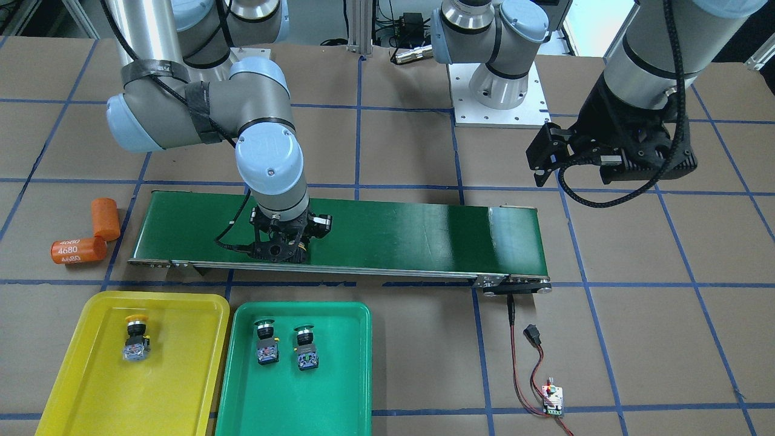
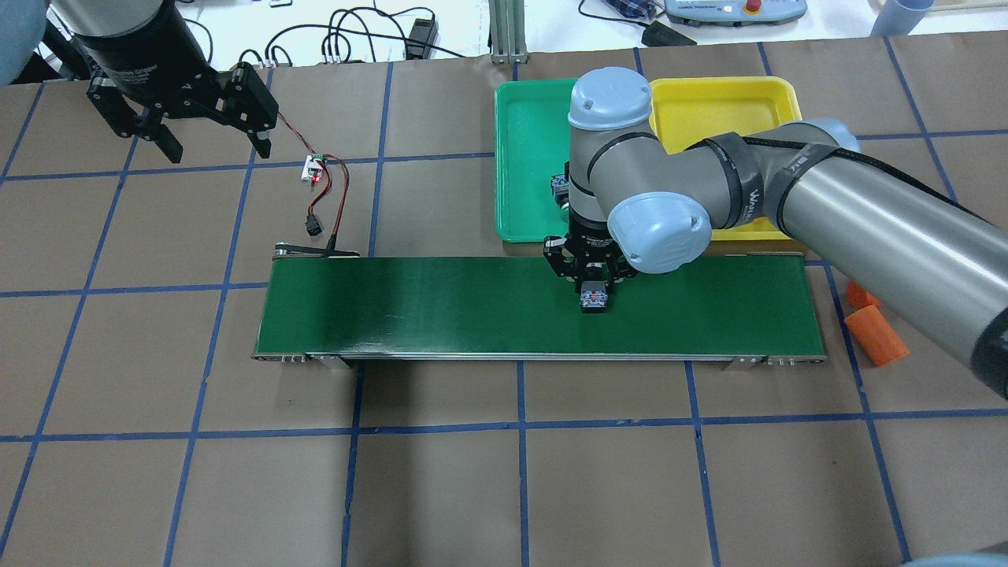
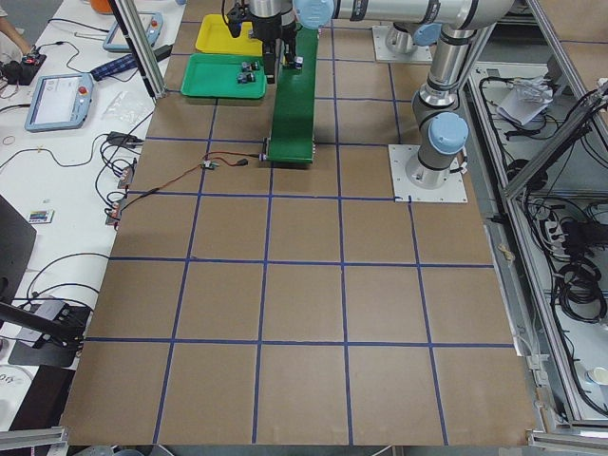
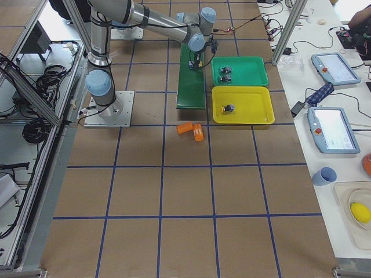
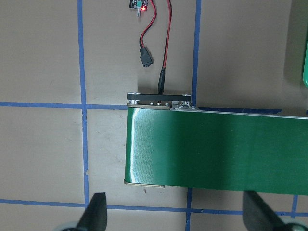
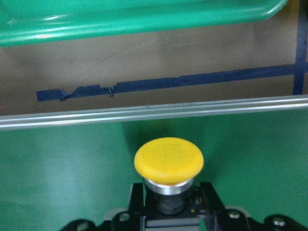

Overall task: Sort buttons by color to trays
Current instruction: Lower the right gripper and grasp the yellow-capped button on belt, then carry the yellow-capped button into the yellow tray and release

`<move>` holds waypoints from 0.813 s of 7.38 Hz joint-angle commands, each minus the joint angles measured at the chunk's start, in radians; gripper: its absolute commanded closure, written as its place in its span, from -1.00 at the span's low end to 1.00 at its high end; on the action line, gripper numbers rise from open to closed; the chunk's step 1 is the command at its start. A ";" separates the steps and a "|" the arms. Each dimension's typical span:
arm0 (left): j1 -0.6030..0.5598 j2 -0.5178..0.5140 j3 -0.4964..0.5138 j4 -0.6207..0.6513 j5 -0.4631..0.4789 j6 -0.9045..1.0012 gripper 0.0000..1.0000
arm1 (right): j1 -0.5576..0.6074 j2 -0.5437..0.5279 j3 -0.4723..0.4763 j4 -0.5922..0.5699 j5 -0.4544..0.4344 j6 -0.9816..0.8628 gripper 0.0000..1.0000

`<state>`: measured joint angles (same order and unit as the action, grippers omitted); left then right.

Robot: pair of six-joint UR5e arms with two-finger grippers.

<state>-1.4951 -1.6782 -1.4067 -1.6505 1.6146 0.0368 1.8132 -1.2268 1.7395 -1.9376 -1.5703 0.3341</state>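
My right gripper (image 1: 281,249) is down on the belt and shut on a yellow button (image 6: 168,161); the button's body shows between the fingers in the overhead view (image 2: 592,300). A second yellow button (image 1: 136,336) lies in the yellow tray (image 1: 172,387). Two green buttons (image 1: 265,343) (image 1: 306,346) lie side by side in the green tray (image 1: 290,399). My left gripper (image 2: 214,143) is open and empty, high above the table beyond the belt's other end; its fingertips (image 5: 96,211) frame the belt end in the left wrist view.
The long dark-green conveyor belt (image 1: 393,233) runs across the middle, with both trays just past its far edge. Two orange cylinders (image 1: 79,250) marked 4680 lie off the belt's end near the yellow tray. A small circuit board (image 1: 552,399) with red-black wires lies at the other end.
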 commanded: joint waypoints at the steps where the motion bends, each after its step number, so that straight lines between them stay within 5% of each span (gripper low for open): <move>1: 0.001 0.000 0.000 0.000 0.001 0.000 -1.00 | -0.041 -0.008 -0.079 -0.007 -0.078 -0.017 1.00; 4: 0.001 0.000 0.000 0.000 -0.001 0.000 -1.00 | -0.225 0.061 -0.196 -0.033 -0.085 -0.229 1.00; 6: 0.001 -0.002 0.000 0.000 0.001 0.000 -1.00 | -0.288 0.105 -0.199 -0.168 -0.083 -0.344 1.00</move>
<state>-1.4941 -1.6792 -1.4067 -1.6506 1.6142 0.0368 1.5662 -1.1545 1.5479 -2.0248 -1.6543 0.0630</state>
